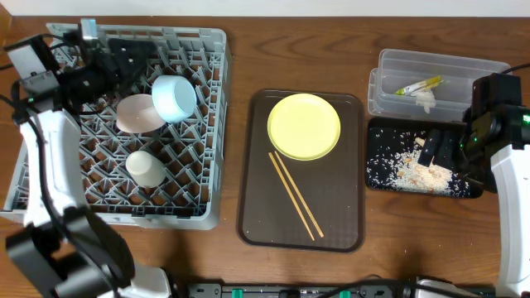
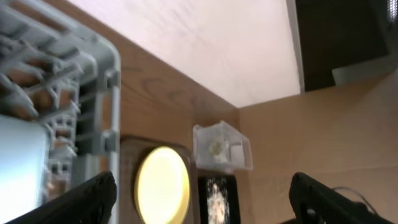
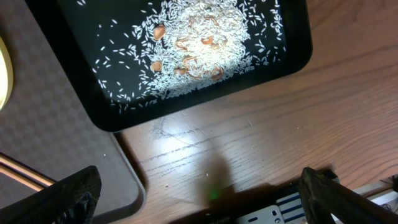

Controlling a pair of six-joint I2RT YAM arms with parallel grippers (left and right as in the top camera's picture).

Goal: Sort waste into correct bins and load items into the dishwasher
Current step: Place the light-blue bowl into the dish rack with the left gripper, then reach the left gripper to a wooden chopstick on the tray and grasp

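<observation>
Over the black tray [image 1: 378, 132], the right gripper [image 1: 439, 150] hangs, fingers spread. Far left, the left gripper [image 1: 124, 62] gapes above the dish rack [image 1: 217, 124].

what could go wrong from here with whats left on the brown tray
The chopsticks lie flat on the brown tray, thin and hard to pinch; they may slip, or drop through the lattice of the rack. The plate lies flat too, so a grasp may just push it.
</observation>
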